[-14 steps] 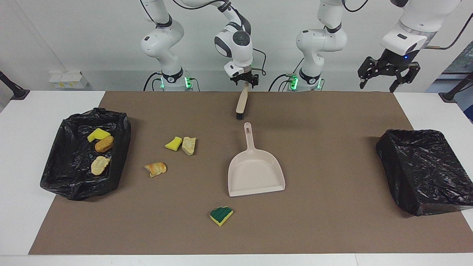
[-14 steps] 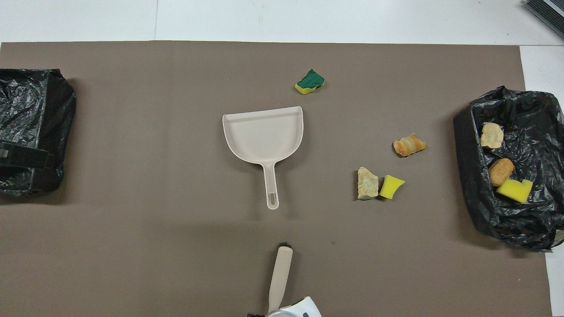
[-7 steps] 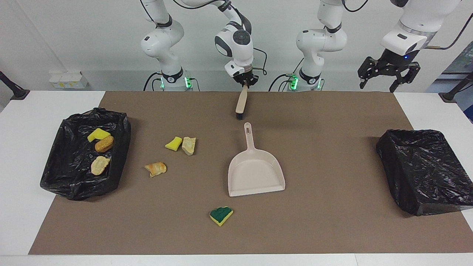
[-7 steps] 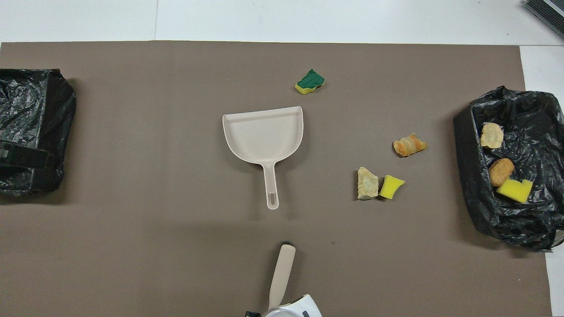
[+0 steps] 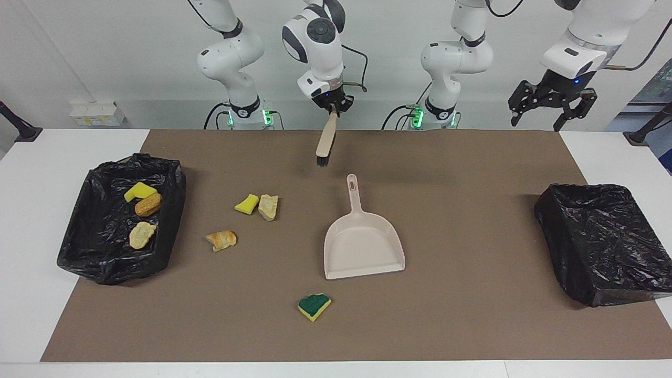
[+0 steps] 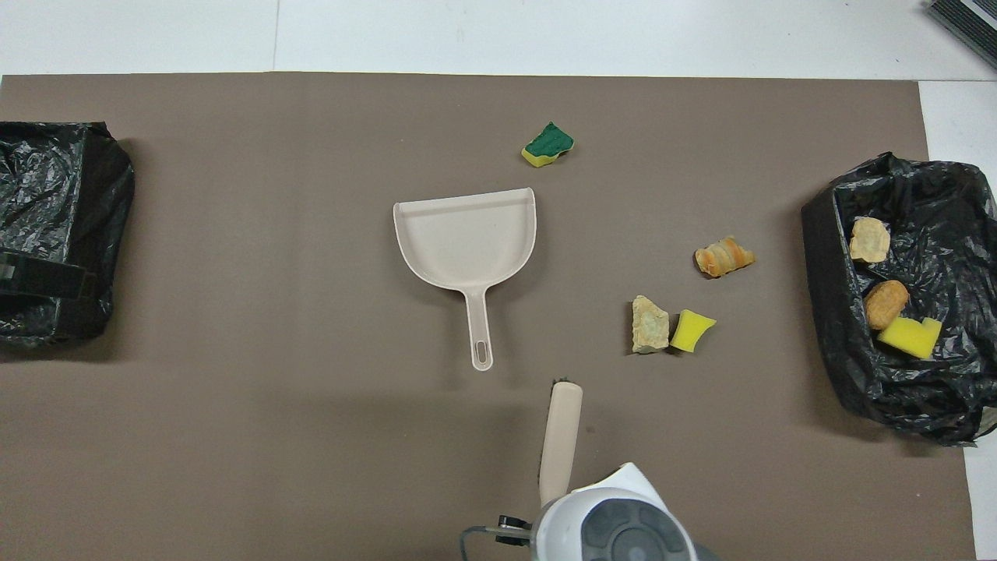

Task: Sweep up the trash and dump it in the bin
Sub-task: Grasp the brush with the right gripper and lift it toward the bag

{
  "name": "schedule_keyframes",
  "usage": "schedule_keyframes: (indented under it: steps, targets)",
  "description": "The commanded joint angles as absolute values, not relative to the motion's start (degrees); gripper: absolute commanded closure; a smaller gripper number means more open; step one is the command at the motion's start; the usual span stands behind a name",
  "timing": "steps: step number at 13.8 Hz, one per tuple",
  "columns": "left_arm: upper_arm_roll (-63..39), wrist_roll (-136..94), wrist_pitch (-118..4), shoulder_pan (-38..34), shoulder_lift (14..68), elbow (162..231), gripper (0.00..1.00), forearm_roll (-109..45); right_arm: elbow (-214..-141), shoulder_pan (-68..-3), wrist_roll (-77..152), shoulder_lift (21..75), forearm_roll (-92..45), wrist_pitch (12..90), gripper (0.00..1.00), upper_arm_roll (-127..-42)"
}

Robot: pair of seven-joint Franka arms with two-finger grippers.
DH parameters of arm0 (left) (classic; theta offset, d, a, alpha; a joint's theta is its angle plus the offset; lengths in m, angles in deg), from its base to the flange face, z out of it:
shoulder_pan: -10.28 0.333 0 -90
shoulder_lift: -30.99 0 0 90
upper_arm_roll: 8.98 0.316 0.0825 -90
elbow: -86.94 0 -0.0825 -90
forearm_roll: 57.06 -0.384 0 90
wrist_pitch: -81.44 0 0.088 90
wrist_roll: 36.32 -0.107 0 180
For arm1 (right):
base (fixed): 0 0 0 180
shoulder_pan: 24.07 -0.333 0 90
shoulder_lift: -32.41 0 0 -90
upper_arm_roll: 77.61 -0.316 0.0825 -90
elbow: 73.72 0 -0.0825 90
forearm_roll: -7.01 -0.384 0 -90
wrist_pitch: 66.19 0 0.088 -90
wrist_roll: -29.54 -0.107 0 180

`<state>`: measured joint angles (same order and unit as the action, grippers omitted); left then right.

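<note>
My right gripper (image 5: 331,107) is shut on the handle of a beige brush (image 5: 324,139), which hangs bristles down over the mat near the robots; the brush also shows in the overhead view (image 6: 561,438). The beige dustpan (image 5: 363,243) lies mid-mat with its handle toward the robots. Trash lies loose on the mat: a yellow sponge chunk (image 5: 247,203) touching a tan piece (image 5: 268,206), a bread-like piece (image 5: 221,240), and a green-topped sponge piece (image 5: 314,306) farther from the robots than the dustpan. My left gripper (image 5: 551,107) waits open and empty, raised at the left arm's end.
A black-lined bin (image 5: 176,210) at the right arm's end holds a yellow sponge (image 5: 138,191) and two brown pieces (image 5: 148,205). A second black-lined bin (image 5: 604,241) stands at the left arm's end. A brown mat (image 5: 472,315) covers the table.
My right gripper has lifted the brush higher and carried it toward the right arm's end. The dustpan, the trash and the left arm have not moved.
</note>
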<state>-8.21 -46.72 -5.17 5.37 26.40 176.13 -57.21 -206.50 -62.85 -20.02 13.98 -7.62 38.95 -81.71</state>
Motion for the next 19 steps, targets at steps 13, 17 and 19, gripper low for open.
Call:
schedule_keyframes:
  steps: [13,17,19]
  targets:
    - [-6.53,-47.13,-2.94,9.12,24.05,176.41,0.00,-58.21,-198.35,-27.07,27.16,25.89,27.55,31.44,1.00,-82.35]
    - [-6.43,-46.26,1.31,10.72,23.51,176.33,0.00,-58.48,-198.26,-24.08,28.14,32.92,36.18,41.45,1.00,-82.35]
    - [-7.05,-46.70,-0.47,9.41,23.43,176.51,0.00,-58.47,-197.83,-23.81,28.22,35.82,39.78,44.45,1.00,-82.35]
